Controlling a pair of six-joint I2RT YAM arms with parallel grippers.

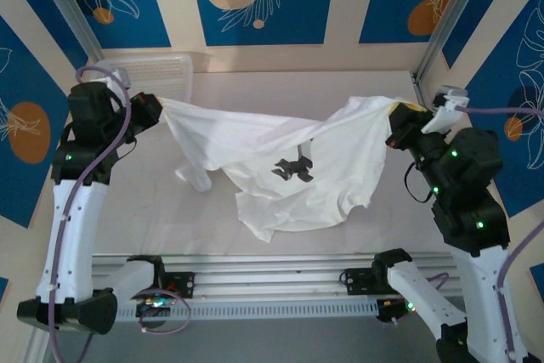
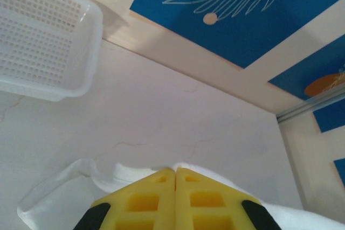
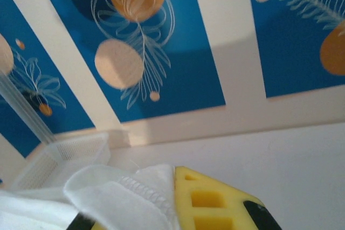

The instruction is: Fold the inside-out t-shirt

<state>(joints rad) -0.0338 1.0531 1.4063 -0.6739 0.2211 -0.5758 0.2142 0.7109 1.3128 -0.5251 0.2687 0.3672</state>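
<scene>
T-shirt (image 1: 280,155) in grip of left pincer (image 1: 158,104), right pincer (image 1: 396,113).

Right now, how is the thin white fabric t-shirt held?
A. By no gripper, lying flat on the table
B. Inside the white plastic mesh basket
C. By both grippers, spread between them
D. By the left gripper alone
C: the left gripper and the right gripper each pinch one end of the thin white fabric t-shirt, which hangs spread between them.
</scene>
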